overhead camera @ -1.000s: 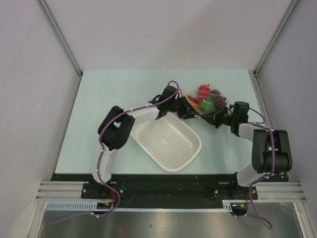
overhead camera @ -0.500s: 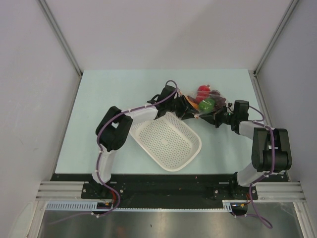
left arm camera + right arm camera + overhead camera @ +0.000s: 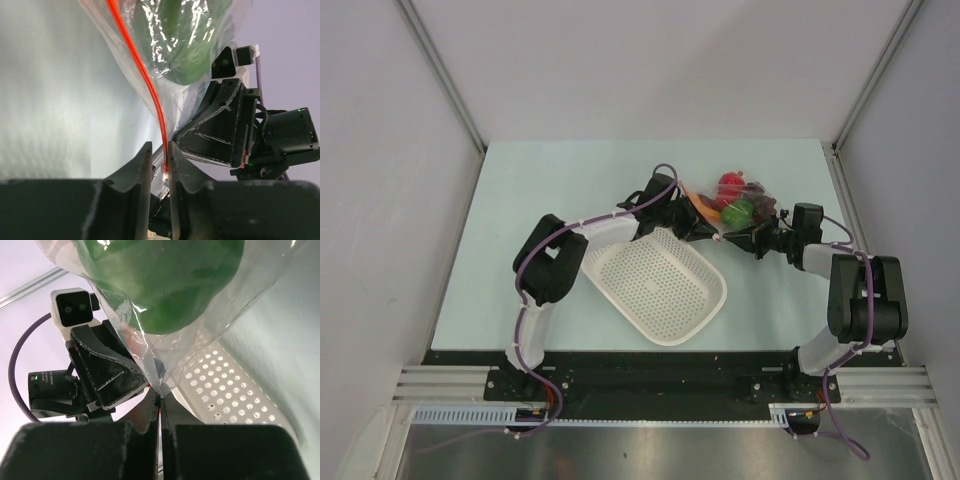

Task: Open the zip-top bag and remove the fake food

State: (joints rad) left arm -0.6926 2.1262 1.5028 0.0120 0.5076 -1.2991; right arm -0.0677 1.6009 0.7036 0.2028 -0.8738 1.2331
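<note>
Just beyond the far right rim of the white perforated basket (image 3: 660,285): the zip-top bag (image 3: 740,200), clear and crinkled, stretched between both grippers. Packed inside the film, on the side away from the basket: a green bell pepper (image 3: 738,211), a red round fruit (image 3: 728,183), a dark purple grape bunch (image 3: 766,202) and an orange carrot-like piece (image 3: 704,206) nearest the basket's far rim.

Right gripper (image 3: 160,396) off the basket's far right corner, pinched tight on the bag's lower fold. No gap between its fingers, a thin red line of zipper caught there. Basket wall with its rows of holes just behind that fold, seen through the plastic.

Left gripper (image 3: 160,150) just past the basket's far right corner too, tip to tip with the other one. Fingers a narrow slot apart. Orange-red zipper strip (image 3: 144,85) running down into that slot and lying against one finger. Cannot tell whether truly clamped or only threaded through.

Green pepper pressed against the film in both wrist views.
</note>
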